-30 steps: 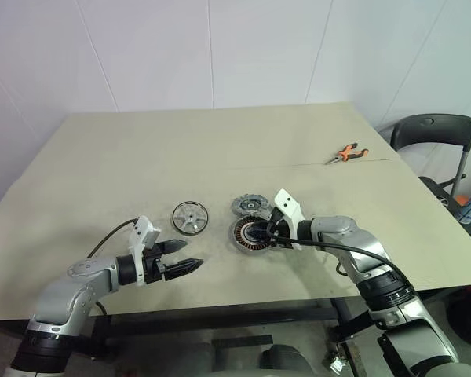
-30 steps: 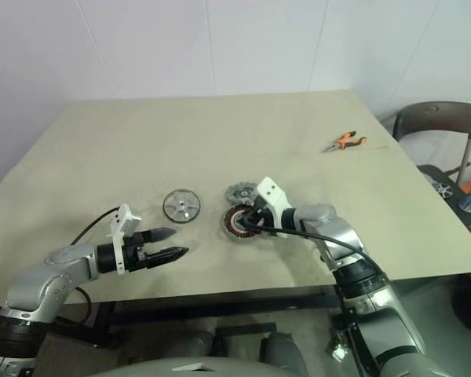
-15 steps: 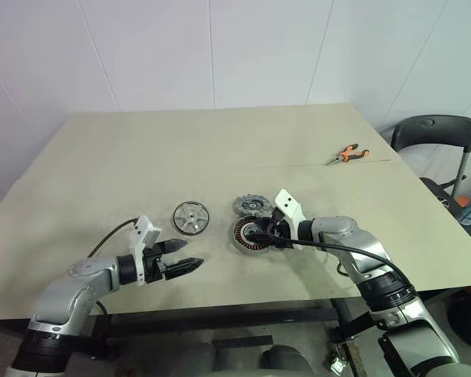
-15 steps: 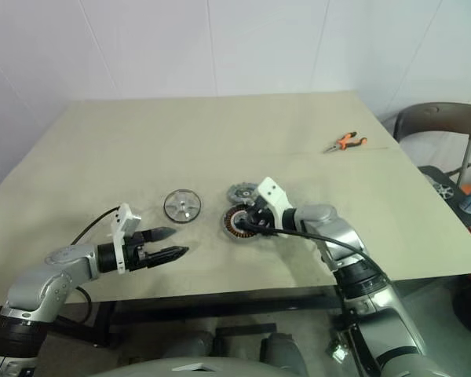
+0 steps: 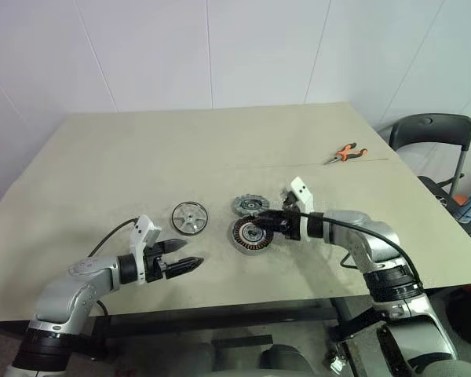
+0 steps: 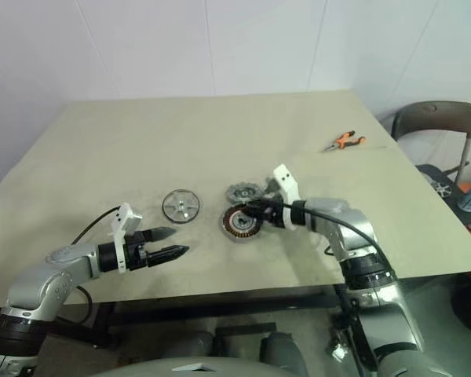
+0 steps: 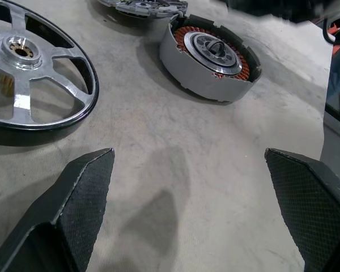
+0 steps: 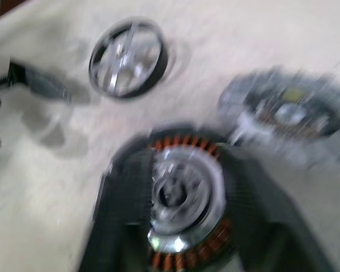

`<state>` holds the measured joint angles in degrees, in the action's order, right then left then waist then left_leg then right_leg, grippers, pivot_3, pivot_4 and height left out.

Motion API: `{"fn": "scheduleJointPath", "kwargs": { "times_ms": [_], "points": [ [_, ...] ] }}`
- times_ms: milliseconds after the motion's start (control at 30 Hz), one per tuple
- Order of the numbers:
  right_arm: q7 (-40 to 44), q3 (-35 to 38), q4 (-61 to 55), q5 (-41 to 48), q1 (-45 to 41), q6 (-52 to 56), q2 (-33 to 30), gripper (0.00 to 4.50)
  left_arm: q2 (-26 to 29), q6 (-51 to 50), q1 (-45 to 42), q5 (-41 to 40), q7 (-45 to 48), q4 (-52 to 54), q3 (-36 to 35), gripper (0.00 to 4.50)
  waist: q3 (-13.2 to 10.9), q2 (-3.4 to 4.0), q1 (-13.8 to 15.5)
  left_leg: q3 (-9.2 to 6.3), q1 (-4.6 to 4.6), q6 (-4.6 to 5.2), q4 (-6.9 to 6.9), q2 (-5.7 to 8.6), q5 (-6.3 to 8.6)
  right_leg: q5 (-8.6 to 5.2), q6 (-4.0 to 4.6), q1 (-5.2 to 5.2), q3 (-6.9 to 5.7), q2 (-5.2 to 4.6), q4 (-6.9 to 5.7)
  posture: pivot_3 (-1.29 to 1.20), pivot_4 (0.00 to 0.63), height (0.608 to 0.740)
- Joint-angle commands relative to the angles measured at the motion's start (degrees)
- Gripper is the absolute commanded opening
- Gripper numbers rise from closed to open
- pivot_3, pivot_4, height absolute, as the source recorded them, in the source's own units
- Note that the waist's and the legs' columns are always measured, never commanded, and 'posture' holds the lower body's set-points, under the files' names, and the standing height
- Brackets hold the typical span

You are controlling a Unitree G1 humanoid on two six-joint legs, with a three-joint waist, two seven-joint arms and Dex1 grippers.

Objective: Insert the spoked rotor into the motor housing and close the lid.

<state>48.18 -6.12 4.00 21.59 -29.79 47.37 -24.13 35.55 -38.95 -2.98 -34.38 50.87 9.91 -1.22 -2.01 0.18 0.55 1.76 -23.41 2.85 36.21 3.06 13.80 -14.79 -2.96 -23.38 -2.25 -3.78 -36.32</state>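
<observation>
Right gripper [image 5: 261, 225] sits over the copper-wound round motor housing [image 5: 249, 235]; fingers partly open; whether they are moving cannot be told. Dull grey toothed lid [image 5: 250, 206] lies just beyond it (uninserted). Left gripper [image 5: 182, 256] hangs with fingers spread, shiny silver spoked rotor [image 5: 189, 217] just ahead.

On my screen the table [image 5: 180, 149] is a flat beige. The motor housing [image 7: 209, 56] has a pale grey wall, an orange-copper ring of windings and a silver centre. The spoked rotor is bright silver with a black rim and a brass-coloured hub. The lid reads dull grey. My left hand [image 5: 182, 258] has black fingers [image 7: 82, 195] with a fine cross-hatched texture. Far off lie pliers [image 5: 346, 152] with orange handles.
</observation>
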Motion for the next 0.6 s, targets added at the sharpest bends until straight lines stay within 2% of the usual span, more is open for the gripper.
{"fn": "scheduleJointPath", "kwargs": {
  "times_ms": [33,133,233,600],
  "points": [
    [0.2,-1.3,-1.5,-0.1,-0.7,-0.6,0.1,0.41,0.2,-0.2,-0.3,-0.8,-0.3,2.6,-1.2,4.50,0.0,0.00,0.0,0.00,0.00,0.00,-0.01,0.00,0.00,0.00,0.00,0.00,0.00,0.00,0.00,0.00,0.000,0.740],
    [-0.1,-3.0,-1.4,-1.5,0.1,-2.0,0.2,0.41,0.1,-0.4,-0.4,-0.7,-0.4,2.7,-1.3,4.50,0.0,0.00,0.0,0.00,-0.01,0.00,-0.01,0.00,0.00,0.00,0.00,-0.01,0.00,0.00,0.00,0.00,0.000,0.740],
    [0.5,-3.7,-1.6,-1.3,0.4,-1.9,-0.2,0.02,0.1,-0.4,-0.4,-0.6,-0.5,2.5,-1.3,4.50,0.0,0.00,0.0,0.01,-0.01,0.00,0.01,0.00,0.00,0.00,0.00,0.00,0.00,0.00,0.00,0.00,0.000,0.740],
    [4.9,-6.5,-5.4,0.2,2.4,0.3,-3.0,0.02,0.3,-0.6,-0.2,-0.6,-0.5,2.1,-1.4,4.50,0.0,0.00,0.0,0.00,-0.01,0.00,0.02,0.00,0.00,0.00,0.00,-0.01,0.00,0.00,-0.02,0.00,0.000,0.740]
  ]
}}
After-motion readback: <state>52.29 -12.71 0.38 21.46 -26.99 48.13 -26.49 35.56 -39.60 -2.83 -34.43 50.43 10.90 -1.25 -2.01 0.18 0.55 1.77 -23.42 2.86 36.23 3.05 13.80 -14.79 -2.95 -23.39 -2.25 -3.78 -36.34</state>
